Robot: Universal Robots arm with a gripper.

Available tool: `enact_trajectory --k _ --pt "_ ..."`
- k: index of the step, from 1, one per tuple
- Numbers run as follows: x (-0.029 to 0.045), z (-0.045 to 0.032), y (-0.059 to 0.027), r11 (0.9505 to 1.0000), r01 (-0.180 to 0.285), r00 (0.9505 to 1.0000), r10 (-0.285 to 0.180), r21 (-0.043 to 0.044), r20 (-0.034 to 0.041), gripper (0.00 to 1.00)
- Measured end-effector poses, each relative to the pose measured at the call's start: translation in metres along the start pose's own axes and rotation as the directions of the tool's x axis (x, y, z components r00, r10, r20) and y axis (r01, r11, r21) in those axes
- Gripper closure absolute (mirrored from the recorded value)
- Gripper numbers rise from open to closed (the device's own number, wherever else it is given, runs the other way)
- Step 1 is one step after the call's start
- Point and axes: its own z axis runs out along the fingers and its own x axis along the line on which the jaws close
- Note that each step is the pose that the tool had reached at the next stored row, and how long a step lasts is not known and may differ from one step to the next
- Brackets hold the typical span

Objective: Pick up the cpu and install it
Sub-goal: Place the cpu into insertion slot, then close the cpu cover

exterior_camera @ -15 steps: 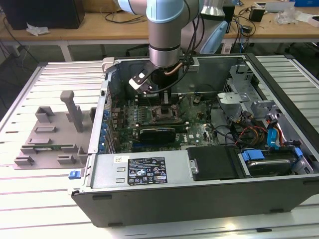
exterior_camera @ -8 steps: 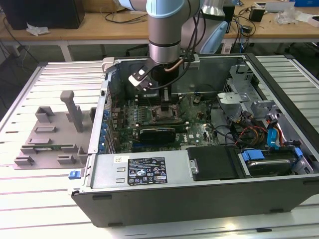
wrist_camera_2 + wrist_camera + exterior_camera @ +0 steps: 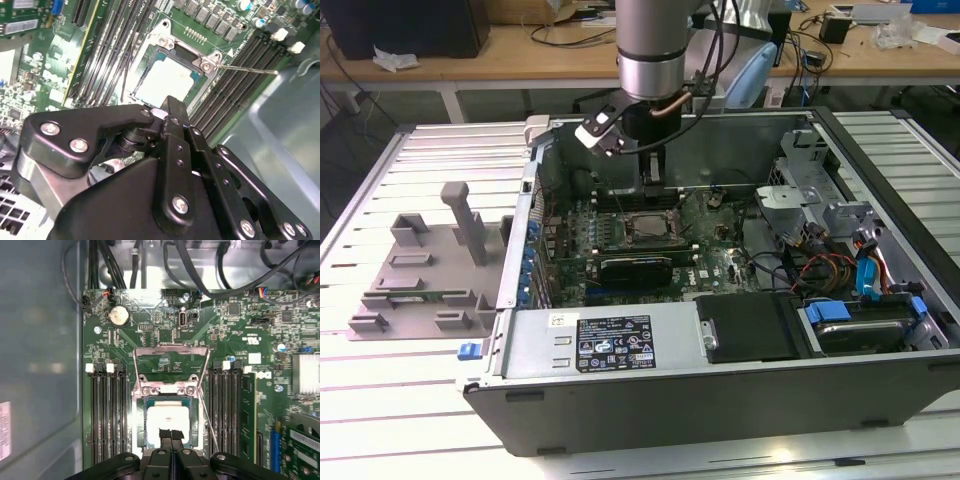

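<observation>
Silver-topped cpu (image 3: 165, 415) lies in the motherboard (image 3: 240, 335) socket, its frame (image 3: 170, 352) raised; the gripper (image 3: 171, 434) hangs just above, jaws together.

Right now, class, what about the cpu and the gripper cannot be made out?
First wrist view: the cpu has one edge hidden behind the gripper.
Second wrist view: the gripper's body covers part of the cpu, so contact cannot be judged.
Exterior view: the cpu is too small to tell whether it sits flat.
</observation>
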Motion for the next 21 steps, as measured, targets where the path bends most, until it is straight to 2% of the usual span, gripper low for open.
enact_trajectory --k 15,21 --pt "0.0005 -0.0007 0.0000 1.0000 0.000 1.0000 0.000 0.0001 0.0019 0.89" --pt "0.0004 -0.0107 0.0002 1.0000 0.000 1.0000 0.000 0.0000 0.0018 0.89"
